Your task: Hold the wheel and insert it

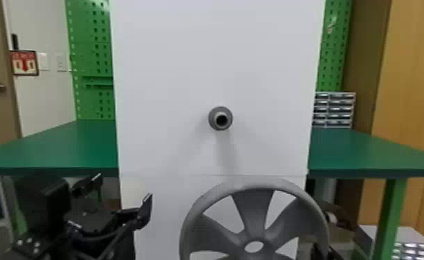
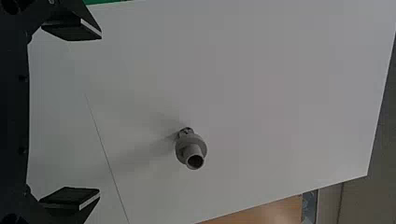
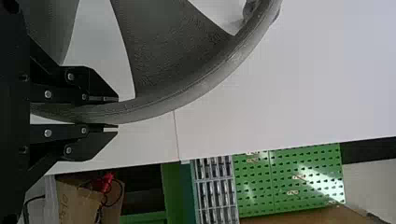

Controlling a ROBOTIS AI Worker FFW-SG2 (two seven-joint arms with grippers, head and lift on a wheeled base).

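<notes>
Right hand [image 1: 325, 254] gripping gray wheel [image 1: 254, 211], printed red wall sign [image 1: 25, 63]

The wheel [image 1: 254, 214] is before the panel [image 1: 169, 69], below its 1 peg [image 1: 220, 118], table [image 1: 366, 152] behind.

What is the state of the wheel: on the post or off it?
Off: the wheel is in the right gripper, and the bare post stands above it.

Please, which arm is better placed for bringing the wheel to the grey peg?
Right, I would judge. The right gripper already grips the wheel at its edge, and in the head view the wheel sits below the peg. The left gripper is open and empty, off to the left.
</notes>
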